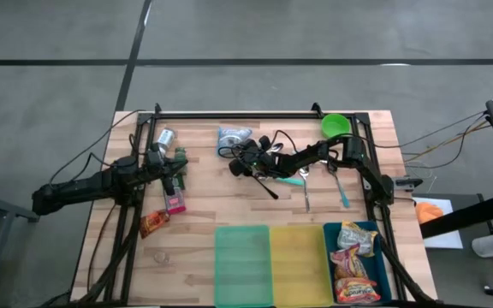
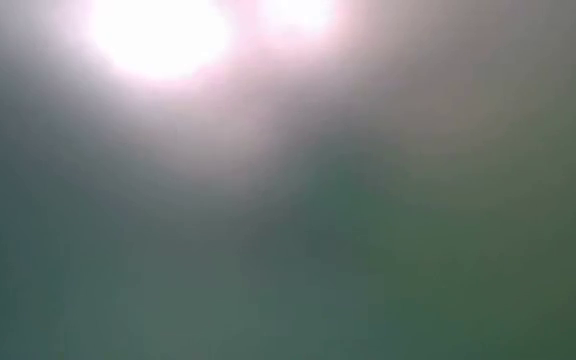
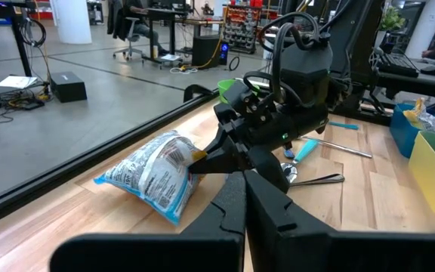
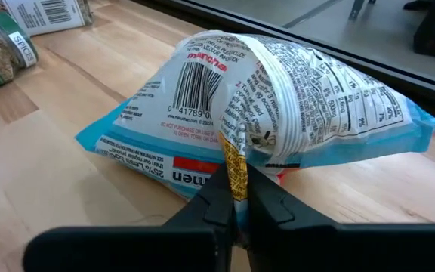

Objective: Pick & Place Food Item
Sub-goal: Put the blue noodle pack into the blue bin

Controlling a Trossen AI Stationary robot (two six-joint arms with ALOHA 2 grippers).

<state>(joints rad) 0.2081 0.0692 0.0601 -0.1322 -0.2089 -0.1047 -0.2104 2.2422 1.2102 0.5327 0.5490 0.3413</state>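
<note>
A: Where's the food item?

B: The blue-and-white noodle packet [image 1: 233,137] lies on the wooden tabletop [image 1: 204,201], in the upper middle of the high view. Its crimped edge is pinched in the right gripper [image 4: 236,198]; the jaws are closed on that seam, and the packet's body bulges up beyond them in the right wrist view.

A: Is it off the wood?

B: Its lower side rests on the tabletop in the left wrist view [image 3: 154,176].

A: And the other arm?

B: The left gripper [image 1: 175,171] sits at the left of the high view, jaws closed on nothing, near two spice jars [image 1: 164,139] and a pink packet [image 1: 175,202].

A: What else is around?

B: Along the lower edge stand a green bin [image 1: 242,265], a yellow bin [image 1: 296,265] and a blue bin [image 1: 377,229] holding snack packets [image 1: 355,267]. A green bowl [image 1: 335,126] is at the upper right, with a teal-handled utensil [image 1: 342,192] and a metal spoon [image 1: 305,190] below it. An orange snack bag [image 1: 152,223] lies lower left. The low view shows only glare.
</note>
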